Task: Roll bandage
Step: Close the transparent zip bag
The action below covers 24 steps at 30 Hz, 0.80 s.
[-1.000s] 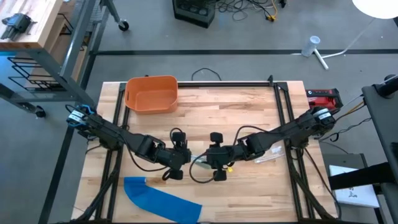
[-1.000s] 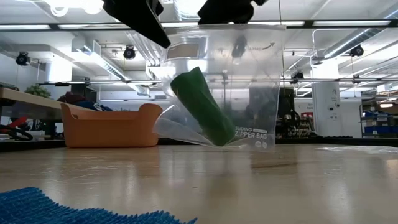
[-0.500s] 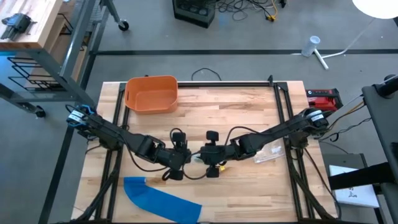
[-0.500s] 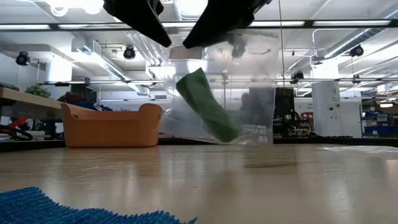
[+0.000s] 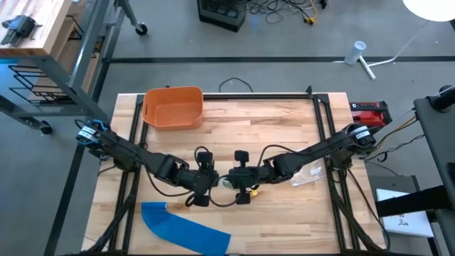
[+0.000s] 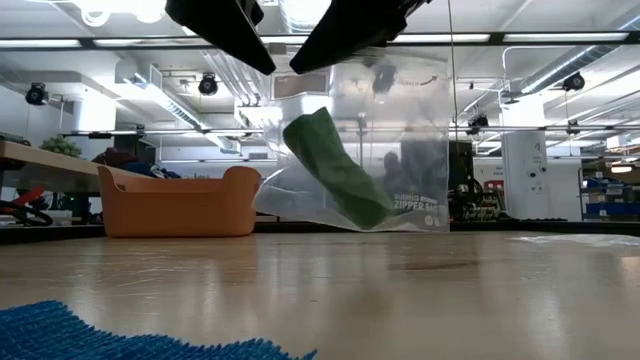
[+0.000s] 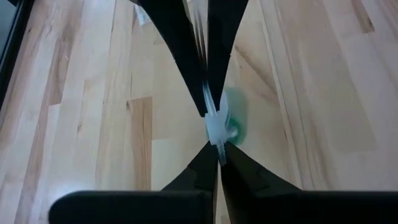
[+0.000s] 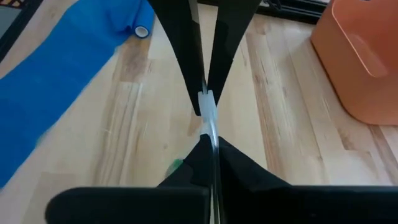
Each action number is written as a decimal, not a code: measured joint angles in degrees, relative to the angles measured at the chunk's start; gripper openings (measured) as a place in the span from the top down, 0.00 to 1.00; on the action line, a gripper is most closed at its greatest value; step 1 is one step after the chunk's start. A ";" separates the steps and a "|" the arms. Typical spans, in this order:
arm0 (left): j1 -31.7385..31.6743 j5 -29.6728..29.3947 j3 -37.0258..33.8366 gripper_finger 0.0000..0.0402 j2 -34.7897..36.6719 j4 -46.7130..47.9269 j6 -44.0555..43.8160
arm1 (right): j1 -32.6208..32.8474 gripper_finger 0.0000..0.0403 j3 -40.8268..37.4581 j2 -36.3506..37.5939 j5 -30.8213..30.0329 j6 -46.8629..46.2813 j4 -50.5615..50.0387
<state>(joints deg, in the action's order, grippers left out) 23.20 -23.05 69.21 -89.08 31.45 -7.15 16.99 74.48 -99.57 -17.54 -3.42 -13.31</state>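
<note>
A clear zipper bag [image 6: 385,140] hangs above the middle of the table with a green roll [image 6: 335,170] slanting inside it. My left gripper [image 5: 215,180] and my right gripper [image 5: 232,182] meet tip to tip over it, both shut on its top edge. A blue bandage [image 5: 181,227] lies unrolled flat on the table near the front left, its rolled core [image 8: 142,30] at one end. My left gripper pinches the bag's top edge [image 7: 217,148] between its two fingers, right beside the white slider [image 7: 217,129]. It slants down from the table's left. The bag hangs below, clear of the table. My right gripper pinches the same top edge [image 8: 209,127] between its two fingers, on the slider's [image 8: 206,101] other side. It slants down from the table's right, facing the left fingers [image 8: 180,43]. The bag hangs slack below it.
An orange basket [image 5: 173,107] stands at the far left of the table. A small clear packet [image 5: 307,176] lies at the right, under the right arm. Black rails [image 5: 323,128] run along the table's sides. Bare wood shows in the middle and near right.
My right gripper has gone down and toward the table's left, up against my left gripper, and now has the bag's top edge. The bag has swung a little with it, and the green roll inside has shifted. My left gripper has kept still.
</note>
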 joint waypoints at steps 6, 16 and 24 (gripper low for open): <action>0.00 -0.11 -0.02 0.99 0.00 -0.66 -0.01 | 0.00 1.00 0.00 0.00 0.21 0.00 -0.18; 0.04 -0.20 -0.09 0.99 -0.41 -3.21 -0.20 | 0.02 1.00 0.00 0.02 1.29 -0.46 -0.51; -0.10 -0.62 -0.11 0.97 -3.17 -4.80 1.02 | 0.00 1.00 -0.07 0.02 1.25 -0.57 -0.47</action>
<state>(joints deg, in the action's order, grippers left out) 23.10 -23.67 69.10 -92.25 26.65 -6.13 16.99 74.41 -99.55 -16.29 -3.99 -13.78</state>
